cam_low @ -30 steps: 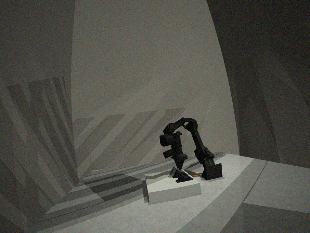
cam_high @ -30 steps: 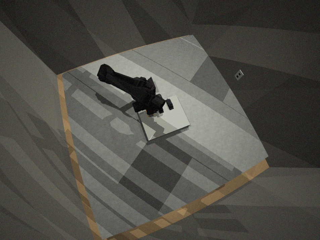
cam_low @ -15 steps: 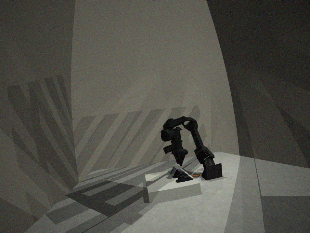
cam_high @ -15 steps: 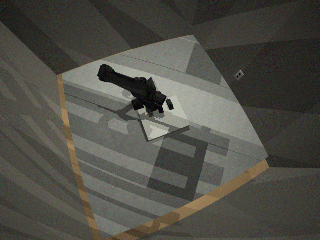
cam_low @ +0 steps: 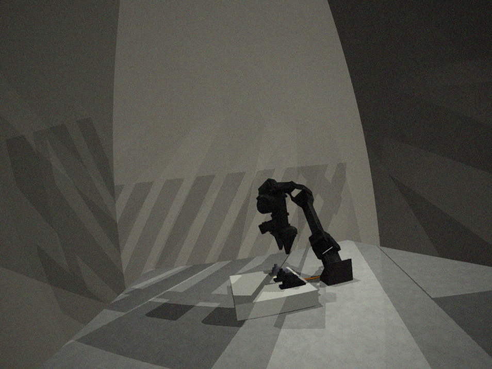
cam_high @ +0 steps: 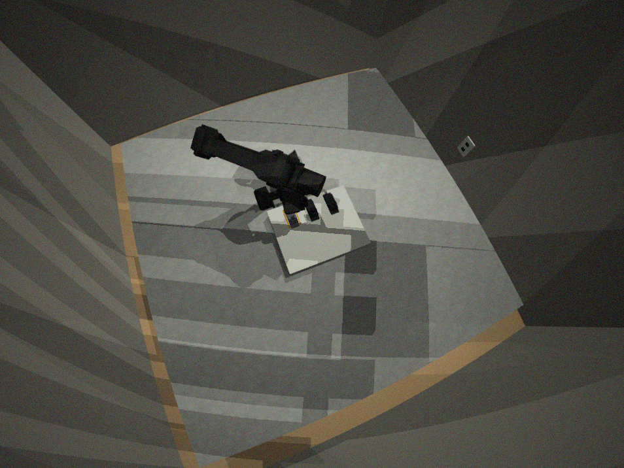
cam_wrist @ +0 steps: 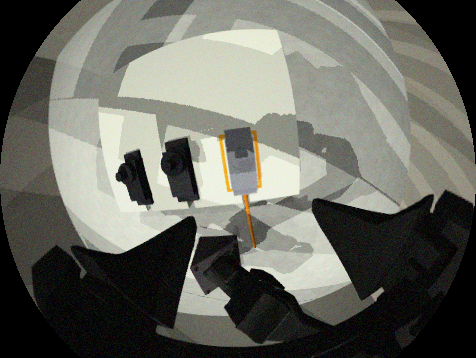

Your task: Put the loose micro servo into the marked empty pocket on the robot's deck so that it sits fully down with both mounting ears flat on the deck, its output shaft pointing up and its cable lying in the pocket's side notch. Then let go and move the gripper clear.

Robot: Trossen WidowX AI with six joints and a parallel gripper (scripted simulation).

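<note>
Gripper: fingers spread wide, holding nothing, above the deck. Grey micro servo: seated in the orange-outlined pocket, cable trailing out; two dark servos alongside.
</note>
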